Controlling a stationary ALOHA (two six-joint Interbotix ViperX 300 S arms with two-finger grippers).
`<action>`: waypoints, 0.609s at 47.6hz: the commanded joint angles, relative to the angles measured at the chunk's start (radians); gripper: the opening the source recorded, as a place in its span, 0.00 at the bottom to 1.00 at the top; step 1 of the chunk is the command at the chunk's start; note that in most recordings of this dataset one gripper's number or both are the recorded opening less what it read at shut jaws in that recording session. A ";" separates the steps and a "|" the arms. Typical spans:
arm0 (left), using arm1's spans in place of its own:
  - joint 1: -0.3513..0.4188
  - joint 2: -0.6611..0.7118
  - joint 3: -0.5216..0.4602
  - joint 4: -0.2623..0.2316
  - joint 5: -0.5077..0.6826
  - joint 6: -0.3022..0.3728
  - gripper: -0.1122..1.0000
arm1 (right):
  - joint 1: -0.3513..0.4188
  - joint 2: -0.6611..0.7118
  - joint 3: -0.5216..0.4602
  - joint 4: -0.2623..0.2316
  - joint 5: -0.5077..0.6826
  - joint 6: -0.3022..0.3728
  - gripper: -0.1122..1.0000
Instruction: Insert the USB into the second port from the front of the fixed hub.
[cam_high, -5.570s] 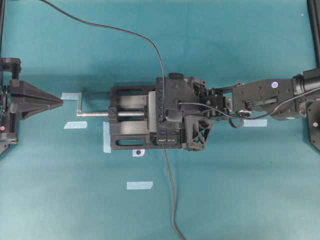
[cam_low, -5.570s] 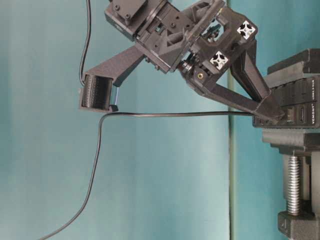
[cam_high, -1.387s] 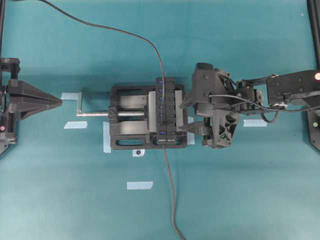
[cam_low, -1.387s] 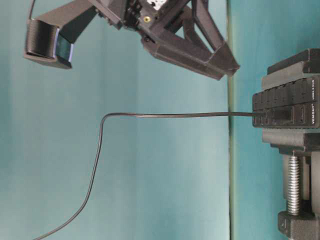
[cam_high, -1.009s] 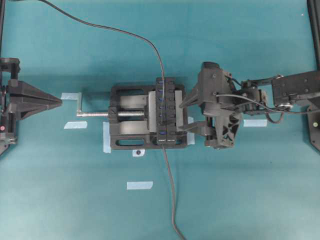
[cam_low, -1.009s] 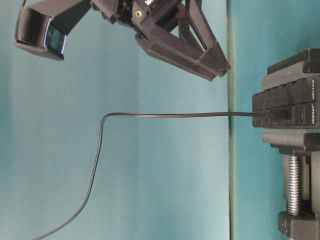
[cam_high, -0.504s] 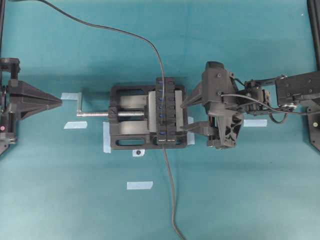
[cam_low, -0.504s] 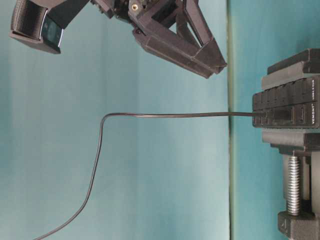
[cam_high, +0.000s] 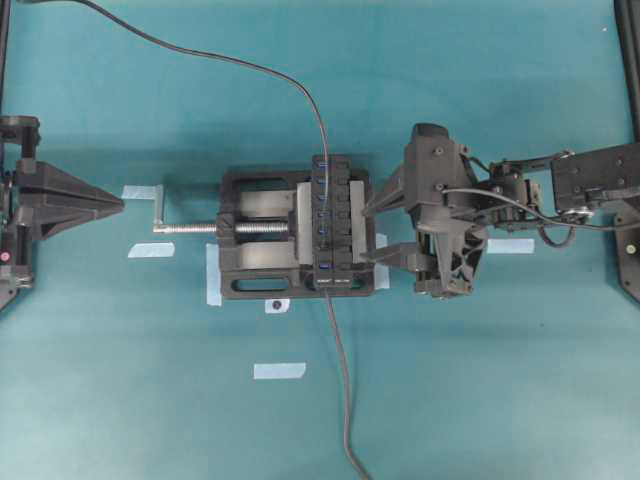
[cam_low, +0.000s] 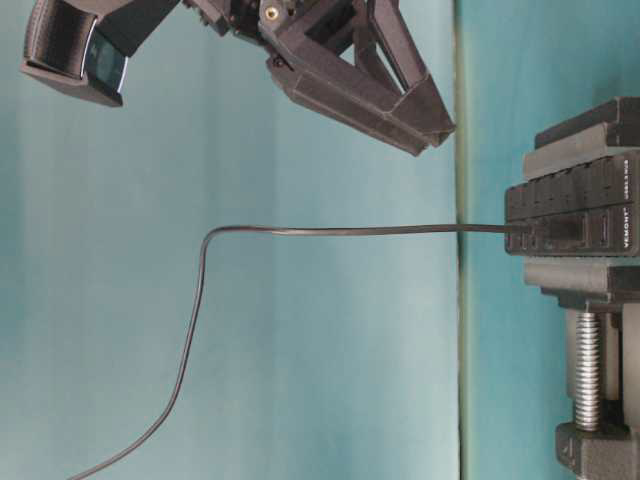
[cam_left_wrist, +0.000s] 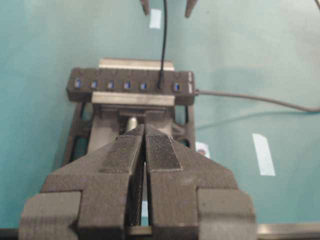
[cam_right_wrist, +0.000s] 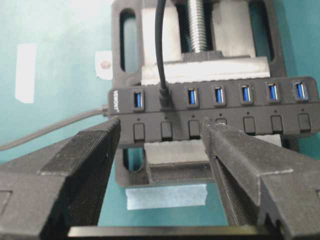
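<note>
**On the counter, the plug sits in the hub and the claw stands clear**

At the far left of the overhead view, the left claw (cam_high: 110, 203) rests well apart from the work, its two fingers pressed together and holding nothing. Toward the middle, the black vise (cam_high: 255, 245) with its silver screw handle (cam_high: 185, 227) clamps the fixed hub (cam_high: 332, 222), a narrow bar with a row of blue ports. In the right wrist view the USB (cam_right_wrist: 163, 102) stands in the port next to the hub's end port, with one free blue port between it and the end marked with the brand name; its thin cable (cam_high: 340, 380) runs off toward the upper edge. On the right, the right claw (cam_high: 375, 228) hovers just beside the hub, jaws spread wide and empty.

I judge the insertion itself done and the release step in hand. The next move calls only for drawing the right arm away without catching the cable.
</note>
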 joint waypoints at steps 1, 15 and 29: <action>0.002 0.005 -0.012 0.003 -0.005 0.000 0.11 | 0.003 -0.018 -0.008 0.003 -0.006 0.011 0.81; 0.002 0.005 -0.012 0.003 -0.005 0.000 0.11 | 0.003 -0.017 -0.005 0.003 -0.006 0.011 0.81; 0.002 0.005 -0.012 0.003 -0.011 0.000 0.11 | 0.002 -0.017 -0.002 0.002 -0.006 0.011 0.81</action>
